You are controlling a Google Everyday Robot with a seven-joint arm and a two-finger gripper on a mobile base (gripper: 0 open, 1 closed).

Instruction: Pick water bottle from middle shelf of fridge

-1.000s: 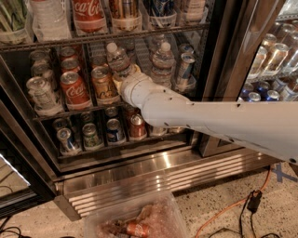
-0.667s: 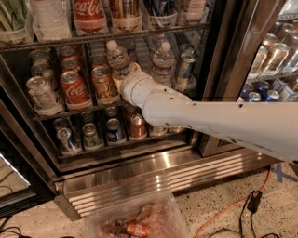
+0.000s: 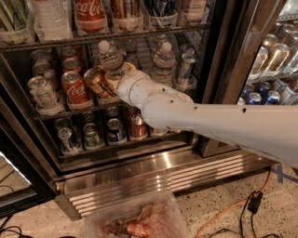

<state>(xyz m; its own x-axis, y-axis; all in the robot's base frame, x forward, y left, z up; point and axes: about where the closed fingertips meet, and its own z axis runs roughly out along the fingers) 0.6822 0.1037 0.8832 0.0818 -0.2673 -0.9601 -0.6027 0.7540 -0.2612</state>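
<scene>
The white arm reaches into the open fridge (image 3: 153,169) and its gripper (image 3: 115,77) sits against the lower body of the water bottle (image 3: 111,57), which stands at the front of the middle shelf (image 3: 70,113) with its white cap leaning slightly left. The gripper is clamped on the bottle. Just left of the bottle a gold can (image 3: 97,82) tilts, a red cola can (image 3: 74,89) beyond it; right of the bottle stands a second clear bottle (image 3: 164,62).

"Coca-Cola" in white script reads on the red bottle label (image 3: 88,11) and on a red can (image 3: 74,90) on the middle shelf (image 3: 70,112) — the gripper (image 3: 114,78) is just right of that can, at the water bottle (image 3: 111,56)
</scene>
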